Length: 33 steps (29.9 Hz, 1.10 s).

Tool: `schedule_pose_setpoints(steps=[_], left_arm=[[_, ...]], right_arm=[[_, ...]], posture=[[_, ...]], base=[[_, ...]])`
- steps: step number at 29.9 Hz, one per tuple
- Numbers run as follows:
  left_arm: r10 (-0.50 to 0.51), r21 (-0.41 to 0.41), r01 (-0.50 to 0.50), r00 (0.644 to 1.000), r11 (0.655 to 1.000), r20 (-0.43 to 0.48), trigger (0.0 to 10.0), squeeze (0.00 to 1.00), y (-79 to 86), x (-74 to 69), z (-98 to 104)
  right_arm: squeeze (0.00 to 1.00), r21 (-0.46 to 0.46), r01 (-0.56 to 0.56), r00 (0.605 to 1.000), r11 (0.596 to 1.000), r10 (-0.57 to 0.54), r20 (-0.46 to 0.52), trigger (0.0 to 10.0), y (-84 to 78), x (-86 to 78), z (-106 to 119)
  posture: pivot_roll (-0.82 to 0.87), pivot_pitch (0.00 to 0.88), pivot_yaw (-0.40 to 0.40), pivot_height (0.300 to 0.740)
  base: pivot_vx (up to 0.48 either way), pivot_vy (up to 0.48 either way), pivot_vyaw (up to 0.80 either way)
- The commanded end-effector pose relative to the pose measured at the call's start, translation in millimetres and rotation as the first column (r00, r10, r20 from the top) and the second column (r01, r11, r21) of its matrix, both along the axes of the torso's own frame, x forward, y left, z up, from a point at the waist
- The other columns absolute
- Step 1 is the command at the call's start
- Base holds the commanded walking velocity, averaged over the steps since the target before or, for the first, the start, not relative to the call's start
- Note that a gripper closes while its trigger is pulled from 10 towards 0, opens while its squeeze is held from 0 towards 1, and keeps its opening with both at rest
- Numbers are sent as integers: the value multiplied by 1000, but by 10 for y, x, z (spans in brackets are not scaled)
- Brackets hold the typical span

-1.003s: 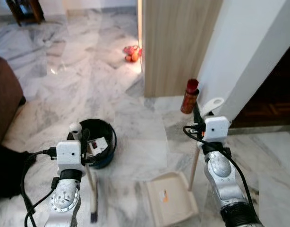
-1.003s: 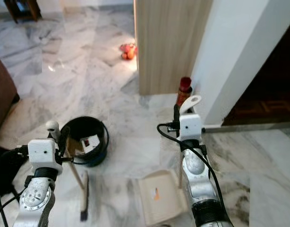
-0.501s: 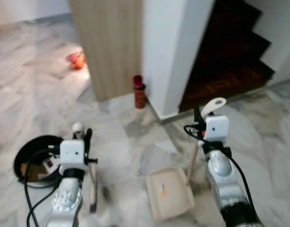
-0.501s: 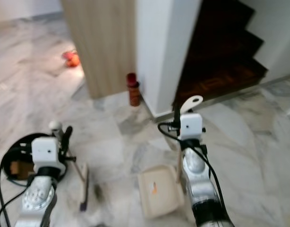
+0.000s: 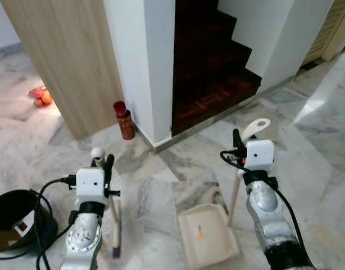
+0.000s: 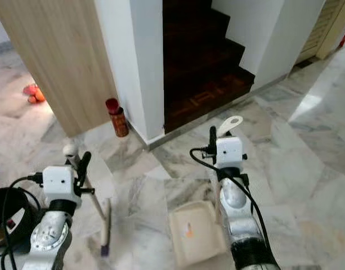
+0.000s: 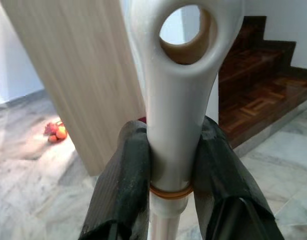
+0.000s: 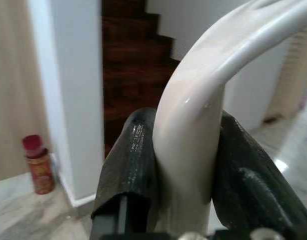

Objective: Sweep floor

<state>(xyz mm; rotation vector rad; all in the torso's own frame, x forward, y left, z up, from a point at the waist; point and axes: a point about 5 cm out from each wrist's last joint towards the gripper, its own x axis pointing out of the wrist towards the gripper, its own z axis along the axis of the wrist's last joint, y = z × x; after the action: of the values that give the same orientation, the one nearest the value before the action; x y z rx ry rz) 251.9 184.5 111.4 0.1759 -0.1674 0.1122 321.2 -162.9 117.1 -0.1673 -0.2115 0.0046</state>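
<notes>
Change: the camera has swung right since the earlier frames; the black bucket now sits at the far left and dark stairs fill the top.
Left eye view: the broom stands left of the dustpan on the marble floor.
Left wrist view: the left gripper has its fingers clamped on the broom handle.
Right wrist view: the right gripper has its fingers closed tight on the dustpan handle; a red can stands by the wall.

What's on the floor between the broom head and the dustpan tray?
Bare marble; the left eye view shows nothing between broom head and dustpan tray.
</notes>
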Motion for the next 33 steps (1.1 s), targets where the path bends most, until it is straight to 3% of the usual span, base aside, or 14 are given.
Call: schedule_pose_setpoints(steps=[1, 33], left_arm=[[-9, -2, 10, 999, 1000, 32, 10000, 0, -15, 8, 60], [-6, 4, 6, 999, 1000, 36, 10000, 0, -2, 23, 72]], right_arm=[[0, -16, 5, 1000, 1000, -5, 29, 10000, -29, 9, 64], [0, -19, 11, 1000, 1000, -11, 27, 10000, -41, 4, 67]], posture=[[108, 112, 26, 740], [99, 138, 26, 740]], base=[[0, -251, -800], [0, -30, -800]])
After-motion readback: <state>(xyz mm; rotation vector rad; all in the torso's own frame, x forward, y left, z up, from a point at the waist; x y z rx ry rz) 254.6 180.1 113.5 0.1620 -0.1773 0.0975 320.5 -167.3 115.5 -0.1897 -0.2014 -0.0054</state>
